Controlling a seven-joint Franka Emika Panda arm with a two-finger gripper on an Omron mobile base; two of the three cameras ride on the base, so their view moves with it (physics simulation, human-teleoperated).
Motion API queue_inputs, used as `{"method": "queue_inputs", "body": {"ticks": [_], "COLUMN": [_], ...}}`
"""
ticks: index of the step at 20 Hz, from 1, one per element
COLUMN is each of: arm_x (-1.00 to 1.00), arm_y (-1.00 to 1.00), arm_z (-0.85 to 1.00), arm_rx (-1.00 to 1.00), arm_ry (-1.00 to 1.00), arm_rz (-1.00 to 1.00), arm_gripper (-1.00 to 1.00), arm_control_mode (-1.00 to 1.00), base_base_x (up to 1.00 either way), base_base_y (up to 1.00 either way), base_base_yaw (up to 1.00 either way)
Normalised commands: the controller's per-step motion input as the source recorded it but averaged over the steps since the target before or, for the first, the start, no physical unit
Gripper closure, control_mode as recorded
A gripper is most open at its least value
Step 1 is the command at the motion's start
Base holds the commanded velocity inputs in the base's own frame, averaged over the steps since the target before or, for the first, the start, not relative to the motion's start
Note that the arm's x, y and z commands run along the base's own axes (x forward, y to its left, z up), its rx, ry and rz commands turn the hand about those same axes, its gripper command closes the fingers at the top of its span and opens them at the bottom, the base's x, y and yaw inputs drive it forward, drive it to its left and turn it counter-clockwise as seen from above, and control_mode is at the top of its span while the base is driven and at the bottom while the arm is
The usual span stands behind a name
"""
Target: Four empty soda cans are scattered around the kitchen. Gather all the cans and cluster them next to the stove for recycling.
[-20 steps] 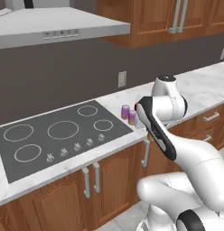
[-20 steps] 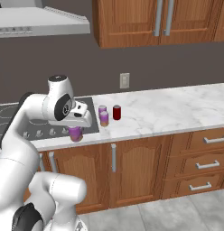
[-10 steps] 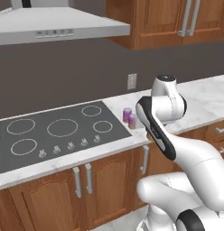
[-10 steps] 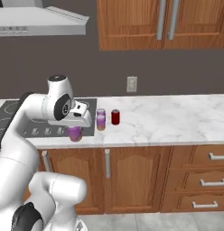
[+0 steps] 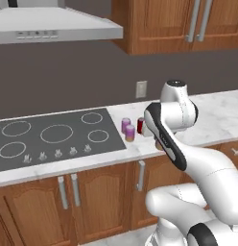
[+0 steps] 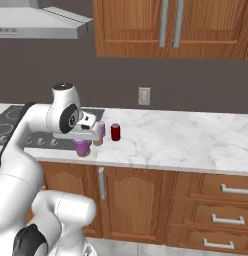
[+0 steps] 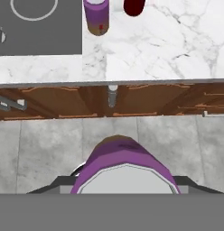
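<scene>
My gripper (image 6: 84, 143) is shut on a purple soda can (image 6: 82, 148), held just off the front edge of the counter, right of the stove (image 6: 11, 129). In the hand view the held can (image 7: 125, 164) shows its silvery top between my fingertips (image 7: 59, 184), over the floor. On the marble beside the stove (image 5: 53, 137) stand two purple cans (image 5: 125, 124) (image 5: 130, 133) and a red can (image 5: 140, 125). The hand view shows one purple can (image 7: 96, 16) and the red can (image 7: 133, 6) beyond the counter edge.
The white marble counter (image 6: 186, 140) runs to the right with free room. Wooden cabinet doors and drawers (image 6: 216, 190) sit below it. A range hood (image 5: 53, 26) hangs over the stove, with a wall outlet (image 5: 141, 89) behind the cans.
The whole picture has shifted, so the base has moved along the counter. The arm keeps the same pose with the purple can still in its grip.
</scene>
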Motion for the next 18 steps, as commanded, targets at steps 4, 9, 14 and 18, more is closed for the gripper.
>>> {"method": "queue_inputs", "body": {"ticks": [4, 9, 14, 18], "arm_x": [0.00, 0.00, 0.00, 0.00], "arm_y": [0.00, 0.00, 0.00, 0.00], "arm_z": [0.00, 0.00, 0.00, 0.00], "arm_rx": [0.00, 0.00, 0.00, 0.00], "arm_ry": [0.00, 0.00, 0.00, 0.00], "arm_rz": [0.00, 0.00, 0.00, 0.00], "arm_gripper": [1.00, 1.00, 1.00, 1.00], "arm_control_mode": [1.00, 1.00, 1.00, 1.00], "base_base_x": [0.00, 0.01, 0.10, 0.38], "base_base_y": [-0.75, -0.54, -0.15, 0.01], "base_base_yaw": [0.24, 0.14, 0.02, 0.00]}}
